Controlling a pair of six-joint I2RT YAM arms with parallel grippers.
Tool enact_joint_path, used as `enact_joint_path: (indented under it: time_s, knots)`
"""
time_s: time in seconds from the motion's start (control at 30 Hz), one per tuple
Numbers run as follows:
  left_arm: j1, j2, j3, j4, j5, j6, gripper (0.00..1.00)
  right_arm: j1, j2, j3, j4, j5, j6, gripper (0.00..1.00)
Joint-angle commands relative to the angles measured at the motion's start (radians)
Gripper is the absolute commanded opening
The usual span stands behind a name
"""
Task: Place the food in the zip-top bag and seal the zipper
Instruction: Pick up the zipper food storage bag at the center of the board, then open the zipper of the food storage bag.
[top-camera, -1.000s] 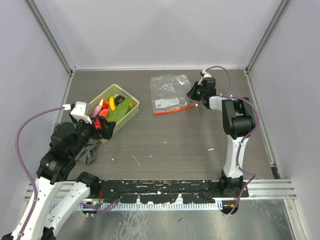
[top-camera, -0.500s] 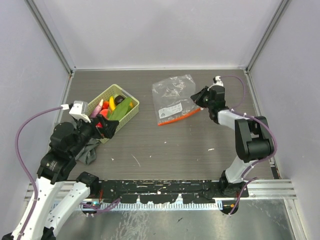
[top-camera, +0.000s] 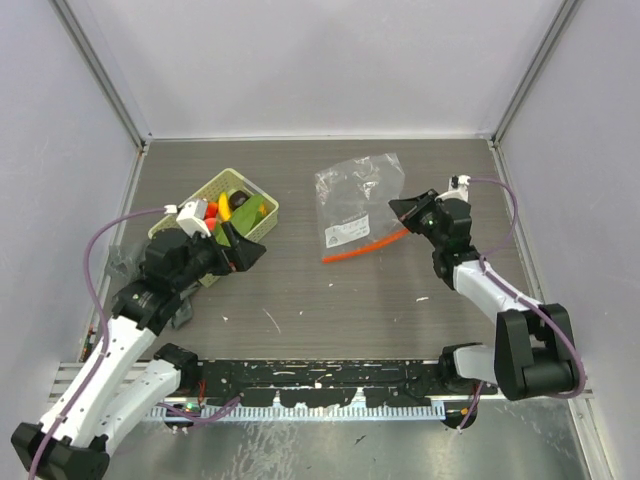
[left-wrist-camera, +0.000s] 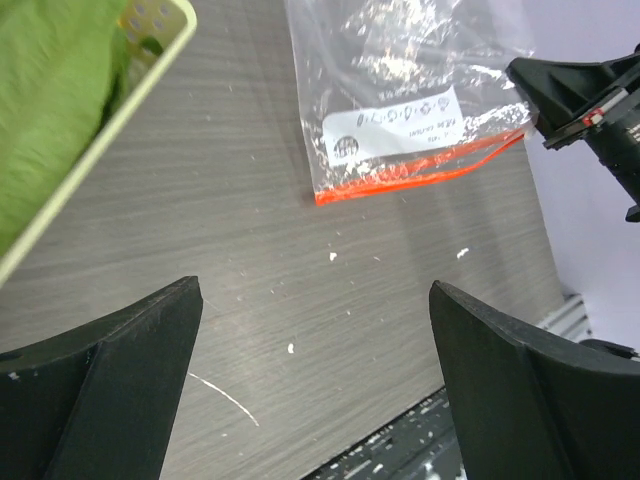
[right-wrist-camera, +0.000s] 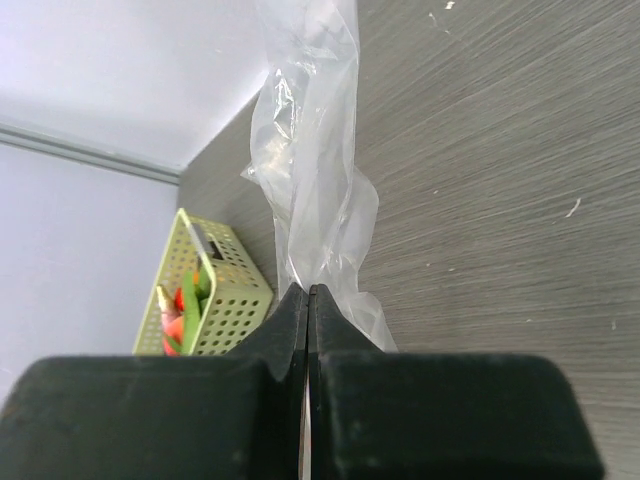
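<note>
The clear zip-top bag (top-camera: 358, 195) hangs from my right gripper over the table's far middle, its red-orange zipper (top-camera: 362, 246) along the near edge. My right gripper (top-camera: 402, 212) is shut on the bag's right corner by the zipper's end; the wrist view shows the plastic (right-wrist-camera: 310, 150) pinched between the shut fingers (right-wrist-camera: 307, 290). The food (top-camera: 224, 208) (green leaf, yellow banana, red pieces) sits in the yellow-green basket (top-camera: 262, 224). My left gripper (top-camera: 248, 252) hangs open at the basket's near right corner, holding nothing (left-wrist-camera: 315, 300). From there the bag (left-wrist-camera: 400, 100) and zipper (left-wrist-camera: 420, 170) show ahead.
A grey cloth (top-camera: 180, 308) lies partly under the left arm, near the left front. The basket's rim (left-wrist-camera: 110, 140) and the green leaf (left-wrist-camera: 50, 100) fill the left wrist view's upper left. Walls close the table at the back and on both sides.
The right gripper has lifted the bag off the table and toward the front right, keeping hold of its corner. The left arm has swung right and forward, past the basket's near side, still open.
</note>
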Motion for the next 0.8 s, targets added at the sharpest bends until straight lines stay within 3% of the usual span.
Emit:
enact_joint_path:
  time_s: [0.0,0.77]
  knots:
    - [-0.019,0.043,-0.039,0.168,0.086,-0.099,0.96,0.012,-0.096,-0.042,0.076,0.006,0.092,0.01]
    - [-0.158,0.443,-0.121,0.635,0.08,-0.282,0.95,0.116,-0.341,-0.195,0.188,-0.028,0.306,0.0]
